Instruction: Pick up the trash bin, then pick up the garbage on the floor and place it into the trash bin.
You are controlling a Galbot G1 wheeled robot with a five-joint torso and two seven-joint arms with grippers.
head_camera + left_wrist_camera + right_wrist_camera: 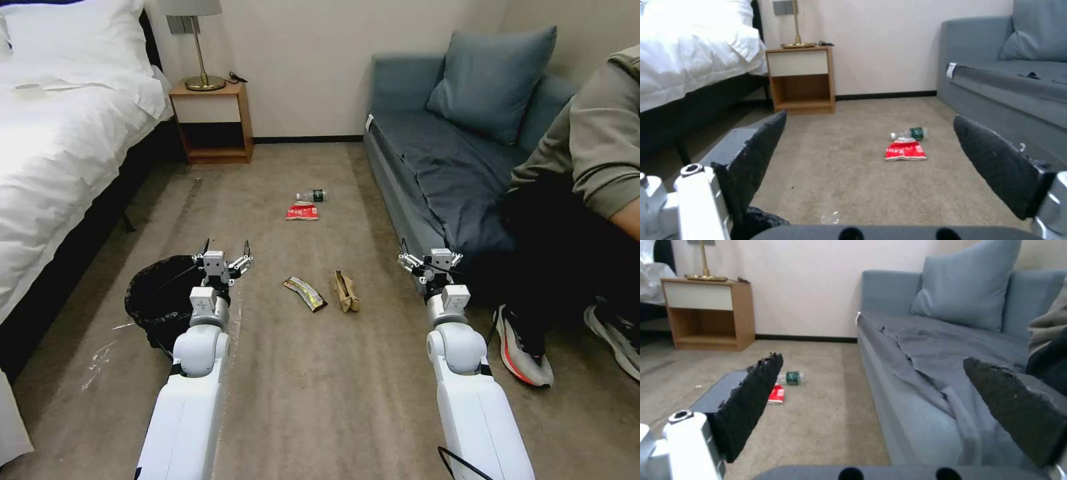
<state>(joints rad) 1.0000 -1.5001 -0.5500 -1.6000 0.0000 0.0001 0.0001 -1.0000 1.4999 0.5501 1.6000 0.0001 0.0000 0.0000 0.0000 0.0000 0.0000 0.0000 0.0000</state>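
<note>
The trash bin point(157, 297), lined with a black bag, stands on the carpet floor point(300, 387) at the left, beside the bed. My left gripper point(224, 255) hovers open just right of its rim. My right gripper point(430, 260) hangs open near the sofa's front edge. Garbage lies between the arms: a dark-gold wrapper point(305, 293) and a crumpled brown paper bag point(347, 292). Farther off lie a clear bottle with a green label point(311, 196) point(910, 133) point(791, 377) and a red-white snack packet point(303, 213) point(905, 151) point(776, 394). A scrap of the black bag point(760, 218) shows under the left fingers.
A white bed point(60, 133) runs along the left, a wooden nightstand point(212, 123) with a lamp stands at the back wall, and a grey-blue sofa point(440, 153) lines the right. A seated person's legs and shoes point(527, 350) sit close beside my right arm.
</note>
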